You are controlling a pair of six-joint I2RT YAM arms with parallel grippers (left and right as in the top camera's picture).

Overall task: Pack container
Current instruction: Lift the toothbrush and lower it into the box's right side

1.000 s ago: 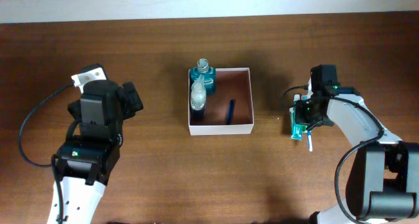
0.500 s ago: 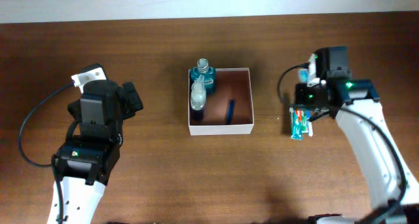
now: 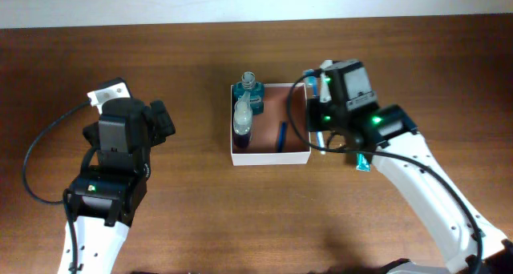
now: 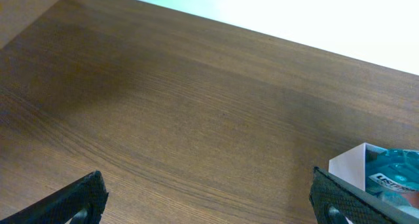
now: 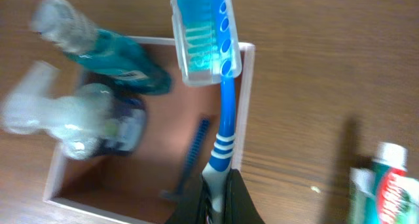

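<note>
The square, thin-walled white container (image 3: 270, 157), reddish-brown inside, is seen at the middle of the wood-grained table (image 4: 163, 106). A teal bottle (image 3: 251, 95), a clear spray bottle (image 3: 242, 118) and a slim blue razor (image 3: 282, 136) are held in it. The right pincer (image 5: 215, 192) is clamped on a blue toothbrush (image 5: 225, 129) with a clear capped head, over the container's right wall. The left pincer (image 4: 208, 201) is spread wide, well apart from the container.

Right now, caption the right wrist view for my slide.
Right gripper holds a capped blue toothbrush above the container, which holds two bottles and a razor.
</note>
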